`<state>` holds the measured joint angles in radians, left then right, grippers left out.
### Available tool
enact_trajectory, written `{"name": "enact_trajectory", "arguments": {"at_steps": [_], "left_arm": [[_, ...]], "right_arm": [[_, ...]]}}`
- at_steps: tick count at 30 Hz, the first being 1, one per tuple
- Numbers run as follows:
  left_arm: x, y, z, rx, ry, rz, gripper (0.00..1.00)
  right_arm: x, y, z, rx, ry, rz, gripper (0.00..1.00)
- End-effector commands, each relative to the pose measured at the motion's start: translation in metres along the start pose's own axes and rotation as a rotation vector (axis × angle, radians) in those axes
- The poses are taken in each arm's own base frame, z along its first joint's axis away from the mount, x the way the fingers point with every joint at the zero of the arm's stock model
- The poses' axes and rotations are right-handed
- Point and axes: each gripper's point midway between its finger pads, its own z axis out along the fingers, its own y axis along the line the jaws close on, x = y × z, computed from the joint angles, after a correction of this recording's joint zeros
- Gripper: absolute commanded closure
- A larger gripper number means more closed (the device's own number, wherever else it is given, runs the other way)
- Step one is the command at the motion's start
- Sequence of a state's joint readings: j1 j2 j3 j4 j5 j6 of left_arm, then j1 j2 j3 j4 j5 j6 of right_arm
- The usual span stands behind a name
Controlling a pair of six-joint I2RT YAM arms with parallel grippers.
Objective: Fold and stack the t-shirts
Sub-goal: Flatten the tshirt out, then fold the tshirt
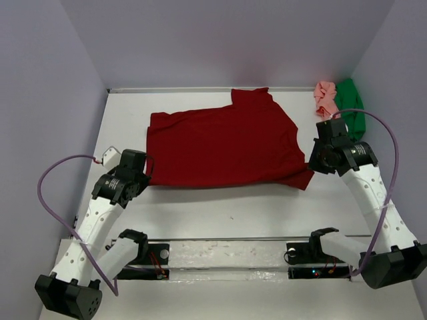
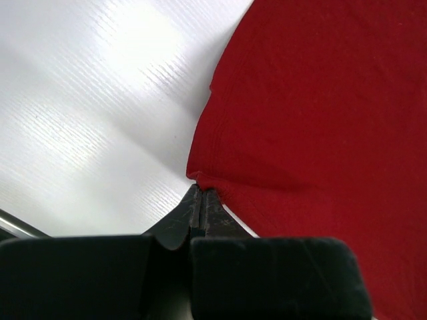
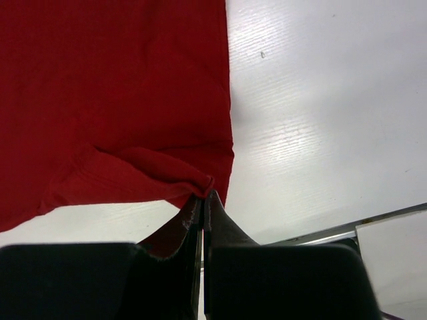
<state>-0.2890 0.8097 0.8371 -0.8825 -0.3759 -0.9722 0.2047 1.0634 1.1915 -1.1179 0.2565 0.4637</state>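
Right now the dark red cloth t-shirt (image 1: 227, 143) is spread across the middle of the white counter (image 1: 233, 213), its near edge held up off it by the grippers, with one sleeve pointing toward the far wall. The left end effector (image 2: 200, 192) has its two black fingers pressed together on the shirt's near left corner, and the cloth bunches into a small pucker at the tips. The right end effector (image 3: 205, 195) is likewise pinched closed on the shirt's near right corner, a fold of red fabric caught between its fingers. In the far right corner of the counter, the crumpled pale pink cloth t-shirt (image 1: 325, 99) and the crumpled bright green cloth t-shirt (image 1: 350, 110) lie touching each other, just beyond the right arm.
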Motion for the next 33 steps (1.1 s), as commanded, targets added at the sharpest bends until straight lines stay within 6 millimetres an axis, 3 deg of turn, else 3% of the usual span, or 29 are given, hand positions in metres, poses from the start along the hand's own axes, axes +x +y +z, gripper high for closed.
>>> {"name": "enact_trajectory", "arguments": {"at_steps": [1, 7, 13, 25, 33], "left_arm": [[-0.008, -0.005, 0.008, -0.018, -0.037, 0.008, 1.0], [-0.018, -0.031, 0.014, 0.021, -0.049, 0.012, 0.98], [-0.018, -0.043, 0.029, -0.006, -0.034, 0.037, 0.98], [-0.016, -0.043, 0.052, -0.107, -0.014, 0.077, 0.97], [-0.019, -0.046, 0.066, -0.121, 0.002, 0.088, 0.96]], "right_arm": [[-0.026, 0.003, -0.001, 0.027, -0.062, -0.02, 1.0], [-0.036, 0.02, 0.02, 0.009, -0.037, -0.048, 1.0], [-0.043, 0.022, 0.035, 0.043, -0.032, -0.068, 1.0], [-0.048, 0.024, 0.059, 0.105, 0.013, -0.1, 1.0], [-0.067, 0.036, 0.068, 0.103, 0.003, -0.106, 1.0]]}}
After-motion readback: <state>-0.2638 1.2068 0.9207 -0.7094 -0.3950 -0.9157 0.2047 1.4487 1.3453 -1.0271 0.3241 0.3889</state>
